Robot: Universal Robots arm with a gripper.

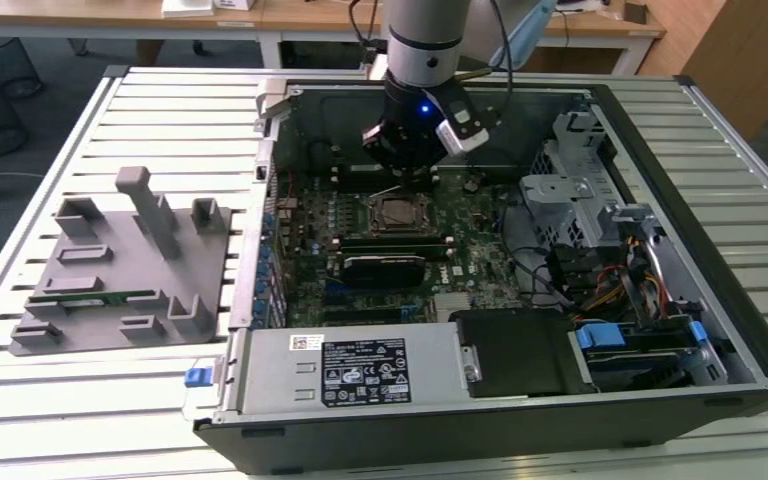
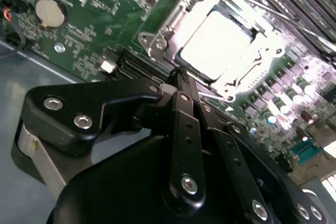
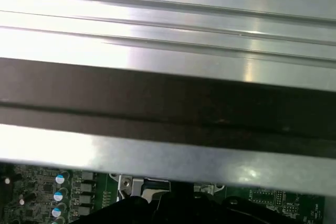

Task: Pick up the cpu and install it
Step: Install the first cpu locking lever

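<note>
The cpu (image 2: 215, 40) is a bright silver square lying flat inside the metal frame of the motherboard socket (image 2: 157, 43), in the middle of the open computer case. In the exterior view the cpu (image 1: 398, 213) sits just in front of my gripper (image 1: 408, 178). The gripper hangs a little above the board at the socket's far edge. In the second wrist view its black fingers (image 2: 181, 129) meet at their tips, so the gripper (image 2: 177, 74) is shut with nothing between them. The tips are beside the socket frame, not over the chip.
The case wall (image 1: 424, 88) rises close behind the arm. A drive cage (image 1: 578, 205) and cables stand to the exterior view's right. The power supply (image 1: 344, 365) is in front. A grey fixture (image 1: 117, 270) holding a green memory stick (image 1: 104, 297) lies on the slatted table (image 1: 37, 400).
</note>
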